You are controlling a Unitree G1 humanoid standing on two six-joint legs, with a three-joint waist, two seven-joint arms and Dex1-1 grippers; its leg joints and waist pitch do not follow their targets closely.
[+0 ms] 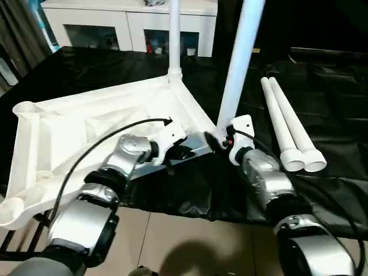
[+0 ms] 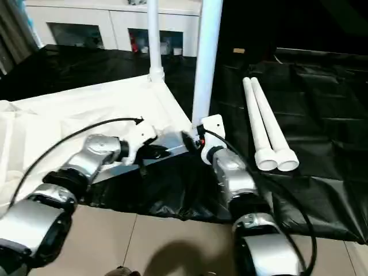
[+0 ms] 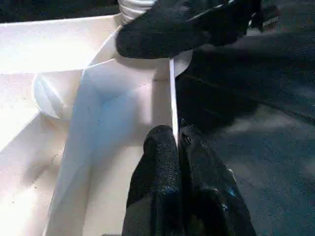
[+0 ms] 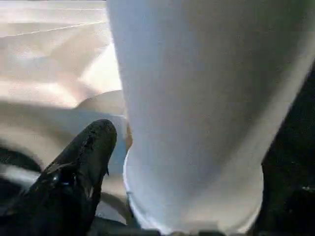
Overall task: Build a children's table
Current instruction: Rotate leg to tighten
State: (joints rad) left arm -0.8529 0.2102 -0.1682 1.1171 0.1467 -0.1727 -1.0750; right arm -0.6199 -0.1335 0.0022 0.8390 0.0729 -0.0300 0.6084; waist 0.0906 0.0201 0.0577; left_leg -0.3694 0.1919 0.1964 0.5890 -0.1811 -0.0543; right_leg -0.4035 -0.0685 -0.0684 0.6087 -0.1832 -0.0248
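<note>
The children's table top lies upside down on the black sheet, ribbed underside up. One white leg stands upright in its far corner socket. My right gripper is open at a second leg, which leans slightly with its base at the near right corner. In the right wrist view one black finger stands clear of this leg; I cannot tell how deep the leg sits. My left gripper is shut on the thin rim of the top just beside that corner.
Two loose white legs lie side by side on the black-sheeted work table to the right. A white glass-door cabinet stands behind. The sheet's front edge hangs over tiled floor near my forearms.
</note>
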